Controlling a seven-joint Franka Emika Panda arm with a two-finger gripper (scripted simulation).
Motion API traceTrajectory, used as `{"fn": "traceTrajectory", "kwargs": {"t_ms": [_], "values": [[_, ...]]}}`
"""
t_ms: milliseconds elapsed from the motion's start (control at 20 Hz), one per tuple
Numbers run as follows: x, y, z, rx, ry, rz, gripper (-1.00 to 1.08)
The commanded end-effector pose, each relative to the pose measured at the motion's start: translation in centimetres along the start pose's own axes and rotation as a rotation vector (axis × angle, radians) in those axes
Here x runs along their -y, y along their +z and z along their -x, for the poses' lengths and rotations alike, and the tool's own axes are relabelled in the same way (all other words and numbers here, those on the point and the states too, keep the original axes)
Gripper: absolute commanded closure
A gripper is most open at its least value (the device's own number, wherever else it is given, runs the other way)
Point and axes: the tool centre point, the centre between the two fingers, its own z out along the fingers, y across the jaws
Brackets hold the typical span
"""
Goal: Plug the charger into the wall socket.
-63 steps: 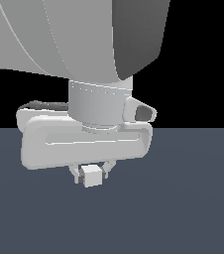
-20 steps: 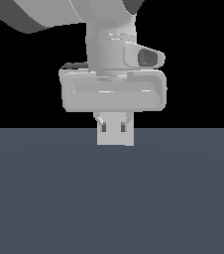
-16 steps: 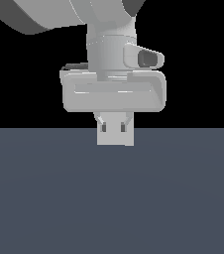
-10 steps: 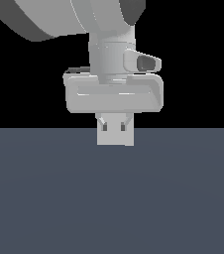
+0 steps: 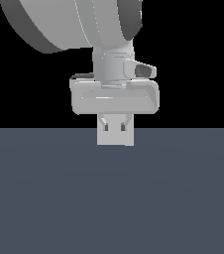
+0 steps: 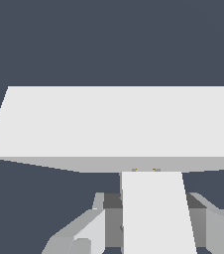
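In the wrist view my gripper [image 6: 153, 235] is shut on the charger [image 6: 153, 208], a small white block held between the two grey fingers [image 6: 82, 235]. Its front end touches the face of the wall socket [image 6: 119, 121], a wide white panel seen edge-on. Two tiny yellowish marks show where they meet. In the exterior view the socket [image 5: 115, 139] stands upright on the dark floor behind my gripper [image 5: 115, 120]. The fingertips show in front of it, and the charger between them blends into it. The two small dark marks in front of it are my finger pads.
A flat dark blue-grey floor [image 5: 112, 198] spreads all around the socket. The arm's large grey body [image 5: 79, 25] hangs above the gripper. Nothing else shows in either view.
Since three seconds ago the gripper has carried the cube up and toward the exterior view's right, to the panel. Over the last second the arm and the gripper's hand have shifted slightly.
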Motion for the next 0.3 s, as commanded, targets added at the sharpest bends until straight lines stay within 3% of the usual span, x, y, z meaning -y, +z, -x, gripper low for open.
{"fn": "traceTrajectory", "kwargs": {"t_ms": [0,250], "values": [[0.00,0.13,-0.31,0.000,0.000,0.000,1.08],[0.00,0.11,-0.26,0.000,0.001,0.000,1.08]]}}
